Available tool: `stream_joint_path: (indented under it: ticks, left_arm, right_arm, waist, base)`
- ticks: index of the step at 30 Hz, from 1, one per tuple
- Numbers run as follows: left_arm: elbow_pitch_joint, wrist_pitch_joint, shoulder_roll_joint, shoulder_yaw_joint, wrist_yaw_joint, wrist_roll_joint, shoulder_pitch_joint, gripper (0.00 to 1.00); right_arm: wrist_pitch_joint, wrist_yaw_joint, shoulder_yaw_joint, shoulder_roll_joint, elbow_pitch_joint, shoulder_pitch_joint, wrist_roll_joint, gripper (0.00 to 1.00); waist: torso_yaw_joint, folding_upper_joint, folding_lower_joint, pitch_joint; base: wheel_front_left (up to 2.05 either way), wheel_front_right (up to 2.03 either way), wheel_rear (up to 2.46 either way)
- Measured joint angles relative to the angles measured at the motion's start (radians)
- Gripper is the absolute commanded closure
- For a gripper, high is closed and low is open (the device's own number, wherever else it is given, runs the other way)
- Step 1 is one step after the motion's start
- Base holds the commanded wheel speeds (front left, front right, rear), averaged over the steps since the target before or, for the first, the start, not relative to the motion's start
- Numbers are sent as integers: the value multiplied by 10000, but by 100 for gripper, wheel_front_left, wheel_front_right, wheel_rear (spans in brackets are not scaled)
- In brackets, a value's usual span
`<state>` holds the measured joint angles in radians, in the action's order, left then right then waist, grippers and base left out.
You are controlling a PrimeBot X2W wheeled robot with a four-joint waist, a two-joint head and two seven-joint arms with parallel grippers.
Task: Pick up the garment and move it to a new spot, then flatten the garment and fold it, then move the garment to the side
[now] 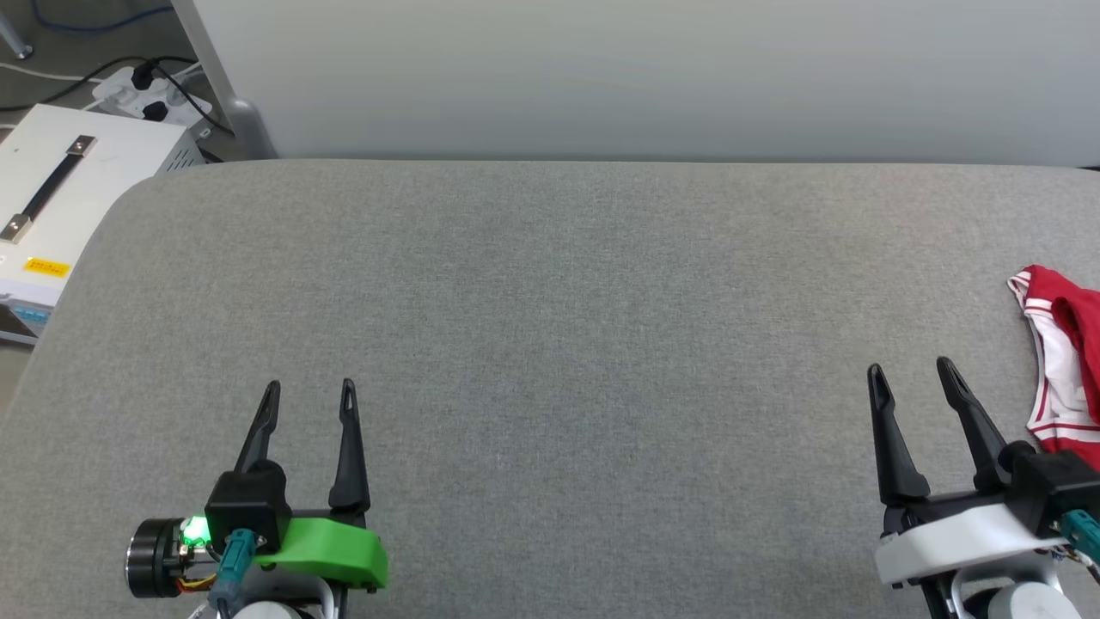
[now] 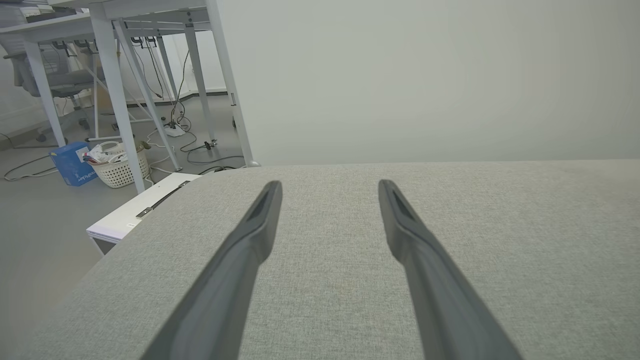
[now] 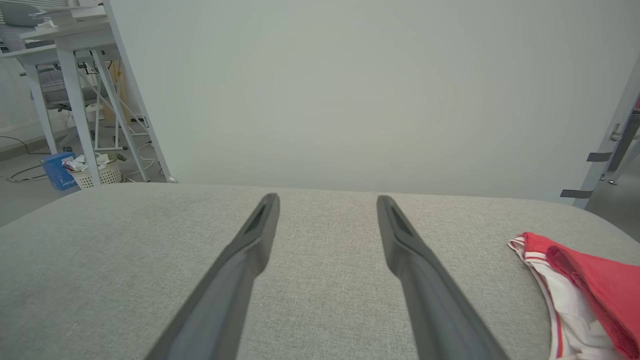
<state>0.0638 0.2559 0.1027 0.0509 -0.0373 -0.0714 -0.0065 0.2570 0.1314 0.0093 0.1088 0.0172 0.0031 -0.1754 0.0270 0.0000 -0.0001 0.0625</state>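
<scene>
With both the left gripper (image 1: 309, 391) and right gripper (image 1: 911, 370) spread wide and empty, you risk snagging only the shirt (image 1: 1061, 361)'s striped trim at the table (image 1: 550, 301)'s right edge, dragging it off.

garment (image 1: 1066, 361) cut off, right edge

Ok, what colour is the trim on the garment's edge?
Red-and-white stripes on the garment, clearest in the right wrist view.

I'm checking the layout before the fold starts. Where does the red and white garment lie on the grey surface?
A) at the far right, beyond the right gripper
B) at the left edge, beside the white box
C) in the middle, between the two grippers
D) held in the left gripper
A: the garment lies bunched at the right edge of the grey surface, to the right of the open right gripper.
</scene>
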Motion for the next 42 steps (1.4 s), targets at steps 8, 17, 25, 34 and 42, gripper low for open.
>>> stream_joint_path:
  ticks: [8, 17, 25, 34, 42]
  left_arm:
    - [117, 0, -25, -17, 173, 0, 140, 0]
    - [161, -17, -35, -19, 230, 4, 160, 100]
    - [140, -167, -36, -33, 230, 4, 159, 100]
    - [82, -362, -58, -54, 232, 17, 159, 100]
    - [31, -522, -88, -96, 242, 48, 158, 100]
  right_arm:
    - [0, 0, -171, -148, -203, 619, -40, 0]
    - [-17, 0, -169, -165, -207, 689, -38, 100]
    - [-153, 0, -161, -169, -205, 689, 27, 100]
    - [-337, 0, -159, -192, -203, 683, 148, 100]
    - [-506, 0, -151, -226, -201, 671, 247, 100]
  waist:
    - [-4, 0, 0, -249]
    - [22, 0, 0, -272]
    - [3, 0, 0, -295]
    - [-19, 0, 0, -321]
    - [-37, 0, 0, -343]
  base:
    - [0, 0, 0]
    - [0, 0, 0]
    - [0, 0, 0]
    - [0, 0, 0]
    - [0, 0, 0]
